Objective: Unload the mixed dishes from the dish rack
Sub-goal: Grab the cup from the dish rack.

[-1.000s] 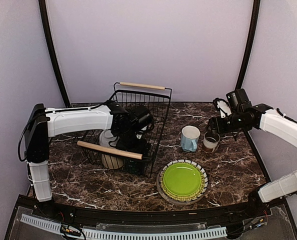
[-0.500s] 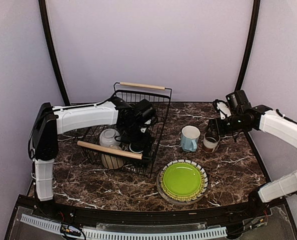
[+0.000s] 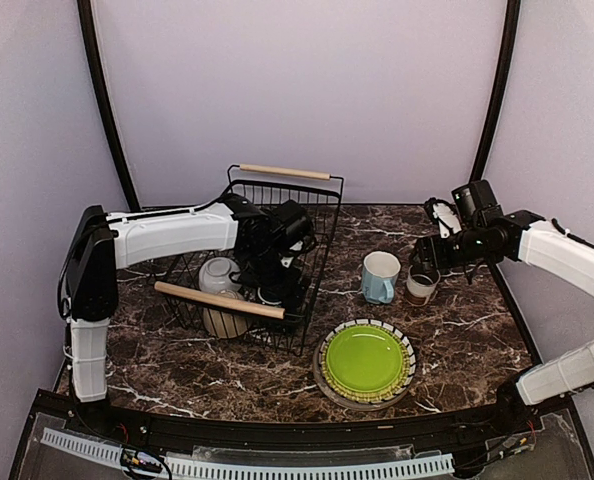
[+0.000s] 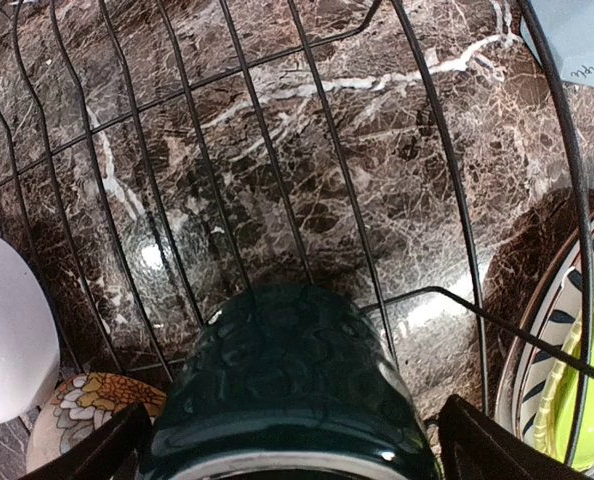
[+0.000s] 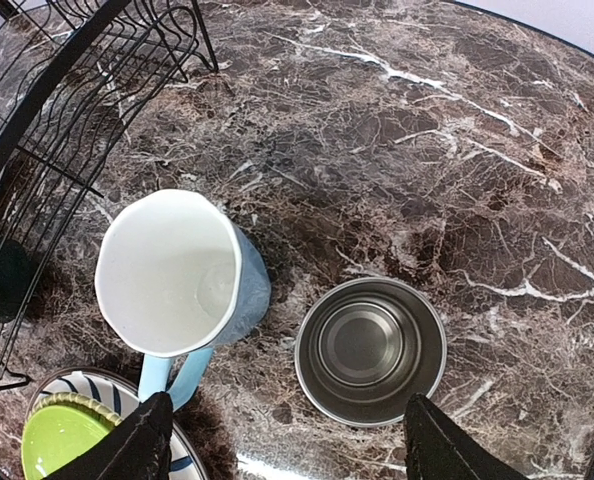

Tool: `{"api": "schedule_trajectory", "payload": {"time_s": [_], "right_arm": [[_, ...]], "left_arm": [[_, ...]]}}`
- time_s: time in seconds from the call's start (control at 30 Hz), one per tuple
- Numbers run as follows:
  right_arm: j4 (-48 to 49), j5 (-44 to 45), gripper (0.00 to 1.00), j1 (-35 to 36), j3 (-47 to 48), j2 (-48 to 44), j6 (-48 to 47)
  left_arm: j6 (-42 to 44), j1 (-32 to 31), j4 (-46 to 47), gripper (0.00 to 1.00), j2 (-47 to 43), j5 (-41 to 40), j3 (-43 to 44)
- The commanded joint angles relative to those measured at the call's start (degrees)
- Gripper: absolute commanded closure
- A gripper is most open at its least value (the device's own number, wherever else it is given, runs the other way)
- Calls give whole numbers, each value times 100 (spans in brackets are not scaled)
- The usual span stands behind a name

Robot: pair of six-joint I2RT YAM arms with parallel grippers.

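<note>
Left gripper point(image 4: 295, 450) releases the dark green mug point(image 4: 292, 380) inside the dish rack point(image 3: 220, 301) at nine o'clock; right gripper point(image 5: 292, 445), jaws apart, hovers over the brown-white cup point(image 5: 370, 350) at three o'clock.

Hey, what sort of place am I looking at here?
Probably a robot test booth, not a real kitchen: plain lilac walls, a marble-look tabletop, and a wire dish rack worked by two bolted-down arms.
</note>
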Motion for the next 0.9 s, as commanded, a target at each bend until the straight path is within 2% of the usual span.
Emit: {"api": "schedule_trajectory", "payload": {"time_s": [0.0,0.43,0.57,0.73,0.87], "right_arm": [[228,-106,24,22,-94,-18,-12],[224,-103,23,22,-156,-121,-29],[185,-141,23,27,-103,-147,-19],[136,-113,23,27,-67,-275,-12],[143,-123,22,28,-21,-351,-12]], "left_arm": [[-13,-75,-312,1,-161,-101,-22],[-197,-66,-121,1,-165,-81,-453],[-175,-54,-120,12,-166,-51,-403],[-160,-55,-258,35,-243,-166,-266],[-149,-56,-267,48,-435,-367,-118]]}}
